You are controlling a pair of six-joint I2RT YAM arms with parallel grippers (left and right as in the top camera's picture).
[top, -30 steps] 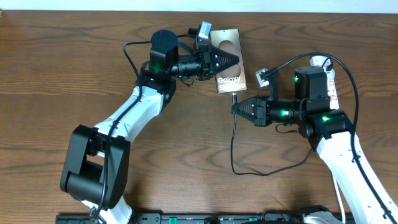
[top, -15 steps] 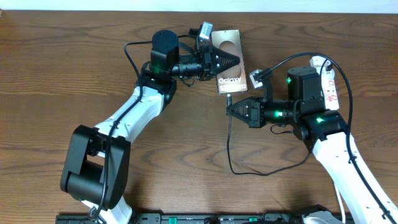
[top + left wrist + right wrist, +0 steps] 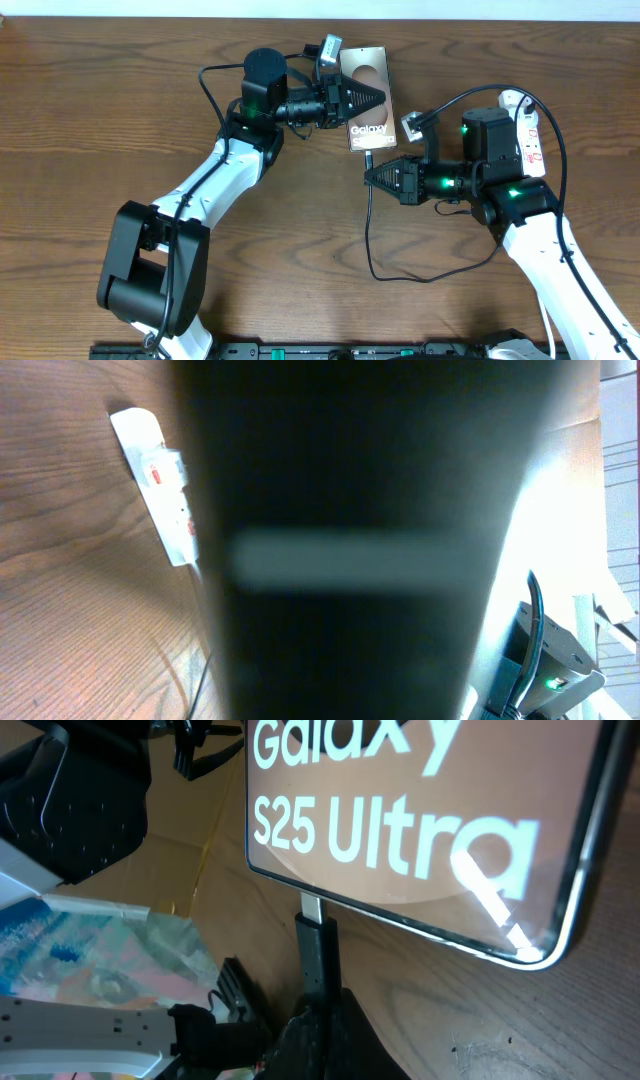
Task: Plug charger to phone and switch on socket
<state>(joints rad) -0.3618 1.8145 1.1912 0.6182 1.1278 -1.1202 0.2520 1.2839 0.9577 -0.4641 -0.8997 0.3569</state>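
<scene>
The phone [image 3: 362,70] is held up above the top middle of the table, "Galaxy" text up. My left gripper [image 3: 380,97] reaches across its face from the left and is shut on the phone. My right gripper [image 3: 368,175] is shut on the charger [image 3: 370,240] plug just below the phone. In the right wrist view the black plug [image 3: 318,955] stands up from the jaws [image 3: 320,1010], and its metal tip meets the phone's [image 3: 400,810] bottom edge. The white socket strip [image 3: 531,130] lies far right, also in the left wrist view [image 3: 155,490].
The charger's thin cable loops down to the table's lower middle, then runs right, back under my right arm. A dark blur fills most of the left wrist view. Bare wood table [image 3: 80,120] lies to the left.
My right gripper moved slightly left with the plug, keeping its tip at the phone's bottom edge. In the last half second nothing visibly moved. The left arm stayed still.
</scene>
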